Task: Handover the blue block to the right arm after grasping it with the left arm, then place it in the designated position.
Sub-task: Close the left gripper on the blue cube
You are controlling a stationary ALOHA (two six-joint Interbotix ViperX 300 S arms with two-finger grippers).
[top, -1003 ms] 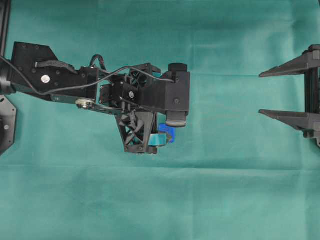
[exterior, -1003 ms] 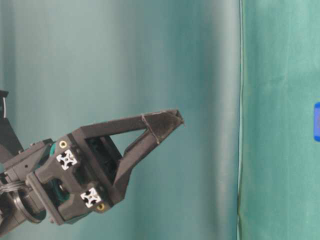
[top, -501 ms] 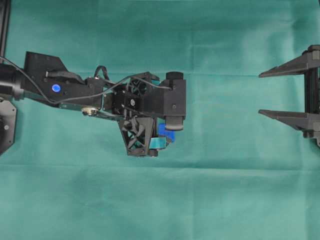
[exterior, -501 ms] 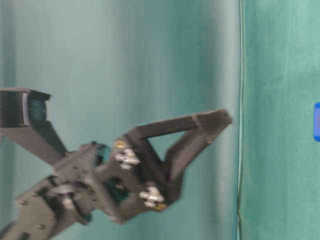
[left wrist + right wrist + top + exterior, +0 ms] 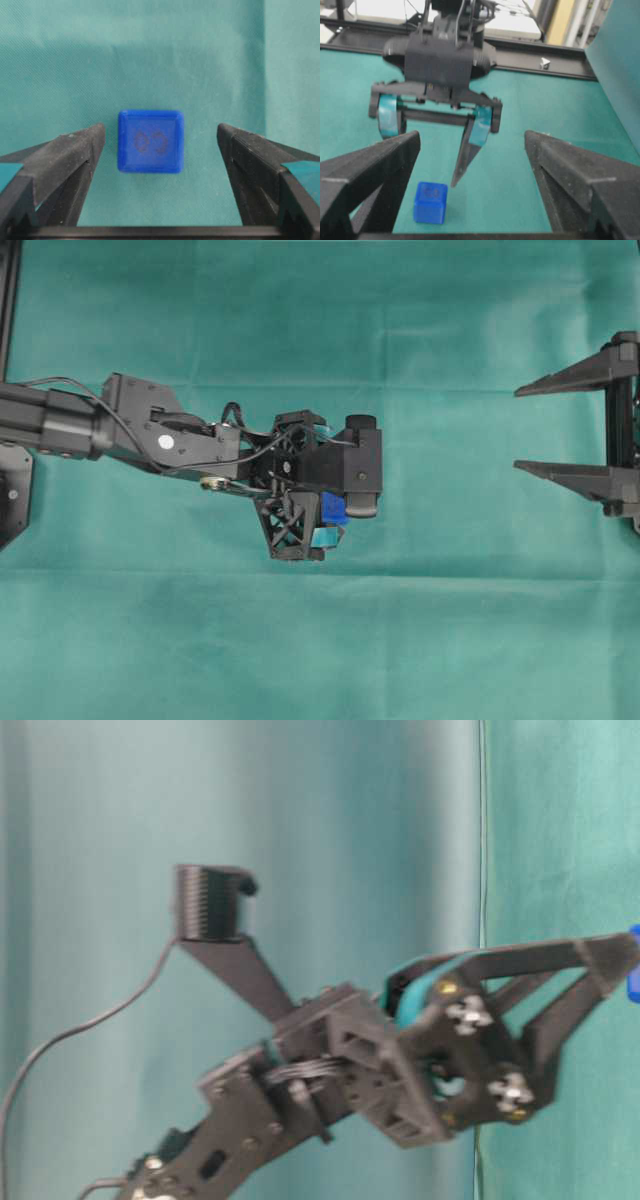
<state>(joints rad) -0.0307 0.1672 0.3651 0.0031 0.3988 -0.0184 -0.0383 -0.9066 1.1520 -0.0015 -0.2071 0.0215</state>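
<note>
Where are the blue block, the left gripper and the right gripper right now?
blue block [image 5: 150,141]: left wrist view, centre of its top face, on the green cloth.
left gripper [image 5: 161,145]: left wrist view, midway between its open fingertips, over the block.
right gripper [image 5: 520,428]: overhead view, midway between its open fingertips.

I am seeing a green cloth [image 5: 420,640] covering the tabletop, creasing faintly across its width. A black rail [image 5: 540,56] is running along the far edge, a small white object [image 5: 544,62] is sitting on it, and bright blurred clutter is showing beyond.
</note>
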